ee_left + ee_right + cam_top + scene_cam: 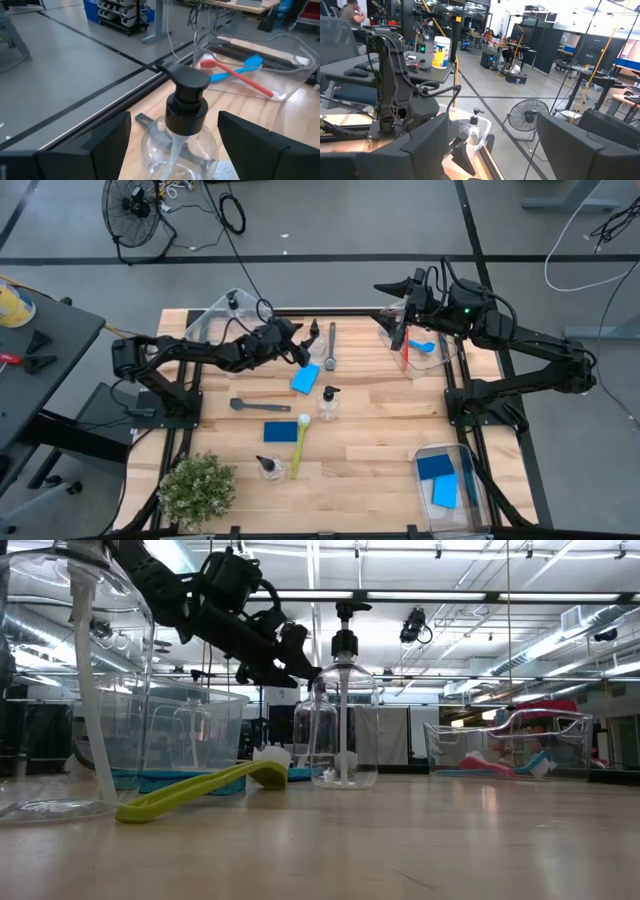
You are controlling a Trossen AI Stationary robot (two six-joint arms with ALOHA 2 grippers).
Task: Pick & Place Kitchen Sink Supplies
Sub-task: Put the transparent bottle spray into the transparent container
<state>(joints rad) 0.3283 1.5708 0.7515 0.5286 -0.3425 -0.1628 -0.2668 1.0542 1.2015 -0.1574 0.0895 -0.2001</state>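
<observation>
High view: left gripper hangs over the far-centre of the table, fingers spread, holding nothing. Directly in front of it stands a small clear bottle with a black pump top. The left wrist view puts that bottle between the two spread fingers, upright, pump nozzle pointing to the left. This alignment is what the next move turns on: the bottle's long axis is vertical and sits centred in the gap, so the gripper likely only needs to drop and close around the neck or body.

Near that bottle lie a blue sponge, just beside on the near side, and a grey brush, just beside on the right, handle running front to back. Another clear bottle stands nearer than the sponge, a yellow-green brush nearer again.

Right gripper waits well apart from the bottle, above the far-right bin that holds a red brush and a blue brush; its fingers are spread, empty. Left arm is clearly nearer.
</observation>
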